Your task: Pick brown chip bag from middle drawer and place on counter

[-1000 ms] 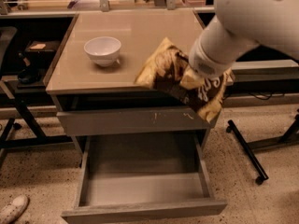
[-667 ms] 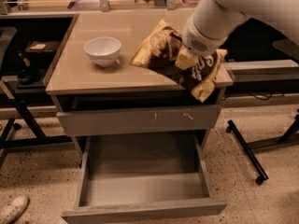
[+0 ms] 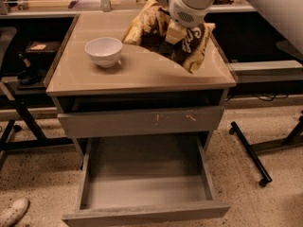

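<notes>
Brown, yellow-ended bag [image 3: 193,47]; pale hand [image 3: 176,32] over beige counter [image 3: 142,74].

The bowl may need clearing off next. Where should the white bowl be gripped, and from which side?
Probably pinch its rim from above, at the near-left edge: the white bowl stands upright and open-mouthed on the counter, and the gripper, holding the brown chip bag, crowds its right.
</notes>
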Robot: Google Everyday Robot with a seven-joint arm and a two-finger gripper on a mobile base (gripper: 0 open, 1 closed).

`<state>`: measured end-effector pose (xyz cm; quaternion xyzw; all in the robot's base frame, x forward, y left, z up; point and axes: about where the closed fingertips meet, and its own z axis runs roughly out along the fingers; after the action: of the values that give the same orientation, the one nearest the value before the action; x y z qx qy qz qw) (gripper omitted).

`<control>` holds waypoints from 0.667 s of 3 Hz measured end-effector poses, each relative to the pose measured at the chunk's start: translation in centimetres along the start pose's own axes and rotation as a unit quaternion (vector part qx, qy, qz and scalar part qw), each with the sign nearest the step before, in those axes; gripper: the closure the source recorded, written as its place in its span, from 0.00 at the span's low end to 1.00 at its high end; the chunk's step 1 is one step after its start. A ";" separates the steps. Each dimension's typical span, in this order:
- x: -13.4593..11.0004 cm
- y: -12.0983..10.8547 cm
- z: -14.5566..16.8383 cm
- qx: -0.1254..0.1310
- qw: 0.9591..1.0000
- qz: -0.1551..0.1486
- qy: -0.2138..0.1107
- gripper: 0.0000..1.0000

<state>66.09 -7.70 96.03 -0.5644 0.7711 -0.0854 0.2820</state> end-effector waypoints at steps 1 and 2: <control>-1.5 -1.5 2.8 -0.009 1.000 -0.012 -0.004 1.00; -0.7 -2.2 6.7 -0.031 1.000 -0.004 0.000 1.00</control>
<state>71.58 -6.58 91.75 -0.5755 0.7714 -0.0630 0.2640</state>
